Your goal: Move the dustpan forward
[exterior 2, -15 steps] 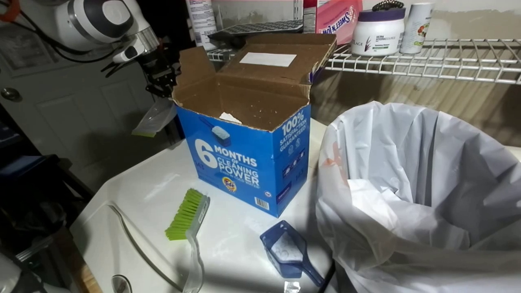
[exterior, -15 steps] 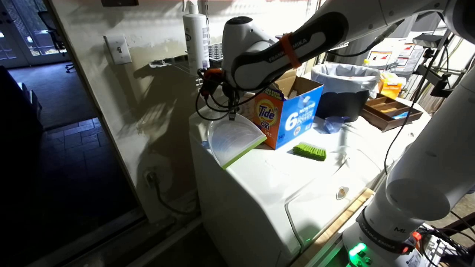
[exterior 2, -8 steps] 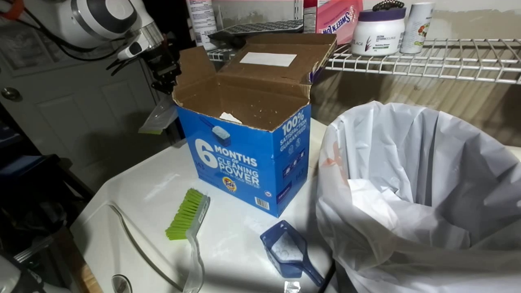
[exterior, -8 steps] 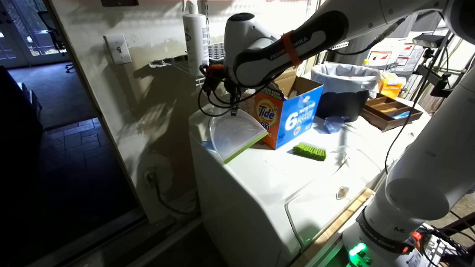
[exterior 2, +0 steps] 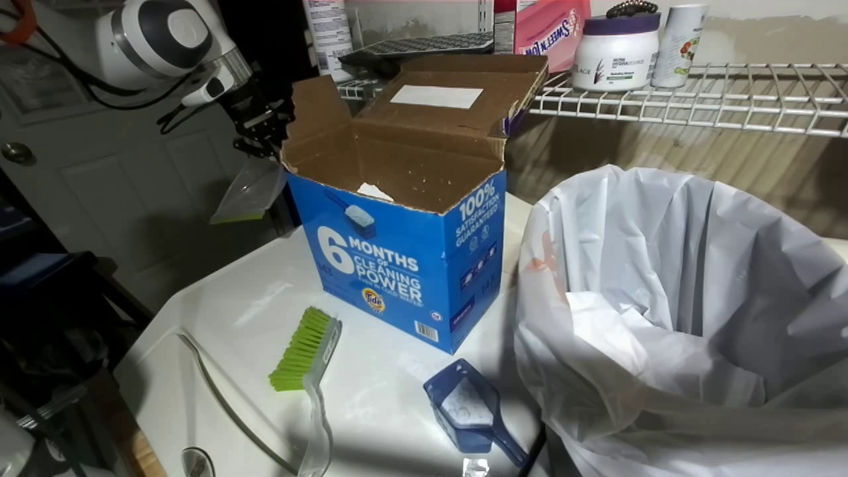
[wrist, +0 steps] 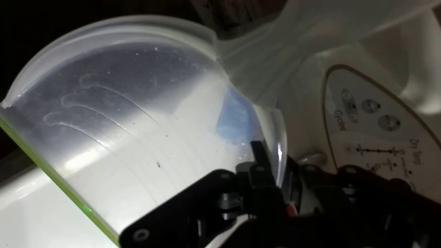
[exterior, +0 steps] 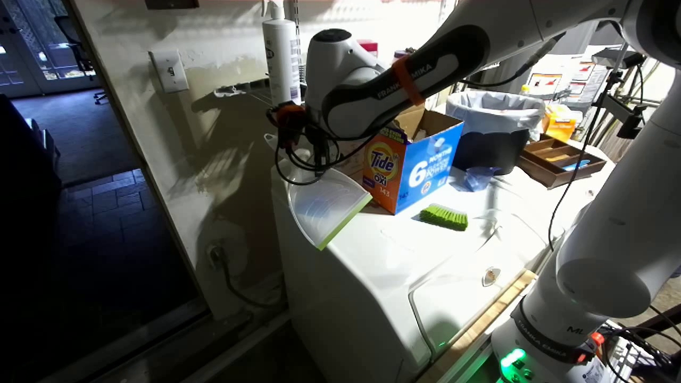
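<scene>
Left in an exterior view is the side edge of the white dryer (exterior: 383,250), with one corner of the clear dustpan (exterior: 327,205) showing just past it and the lime-green lip (exterior: 345,223) slanting up to the right; whether pan touches dryer I cannot tell. In the wrist view the pan's bowl spreads left of the Robotiq gripper (wrist: 275,165), whose fingers (wrist: 260,155) stand one inside and one outside the curved rim (wrist: 279,148), clamped on it by the look of them; the handle (wrist: 296,51) runs off to the upper right, above the control panel (wrist: 372,127). The move turns on this: the long axis runs from handle at the dryer's back to lip facing the arm's base (exterior: 553,319), the bowl lying on the base side of the pinch, and a grip beside the handle rather than on it may let the pan swivel. Right of the lip the Tide carton (exterior: 409,165) stands so near that contact cannot be ruled out, so sideways room looks scant there. Farther right, the green hand brush (exterior: 444,218) and the blue scoop (exterior: 477,179) lie well apart from the pan. Best room, I judge, is the dryer top before the lip, short of that side edge; which way "forward" points, nothing here settles
</scene>
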You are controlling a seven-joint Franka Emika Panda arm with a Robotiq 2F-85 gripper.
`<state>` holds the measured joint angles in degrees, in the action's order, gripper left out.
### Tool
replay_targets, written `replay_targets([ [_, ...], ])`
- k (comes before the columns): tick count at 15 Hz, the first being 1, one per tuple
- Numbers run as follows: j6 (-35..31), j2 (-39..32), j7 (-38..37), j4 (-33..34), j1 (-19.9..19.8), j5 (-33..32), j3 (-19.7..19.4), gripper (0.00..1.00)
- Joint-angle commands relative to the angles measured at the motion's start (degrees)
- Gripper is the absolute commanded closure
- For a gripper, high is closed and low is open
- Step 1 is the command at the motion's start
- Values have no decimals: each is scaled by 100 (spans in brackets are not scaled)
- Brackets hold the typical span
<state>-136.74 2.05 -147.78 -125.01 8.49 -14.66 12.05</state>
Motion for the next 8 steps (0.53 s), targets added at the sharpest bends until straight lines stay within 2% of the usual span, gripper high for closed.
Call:
replay_targets([
  [1, -392, -47, 925, 14, 41, 435, -86, 98],
  [8, -631, 34, 3215, -60, 27, 1746, -198, 98],
])
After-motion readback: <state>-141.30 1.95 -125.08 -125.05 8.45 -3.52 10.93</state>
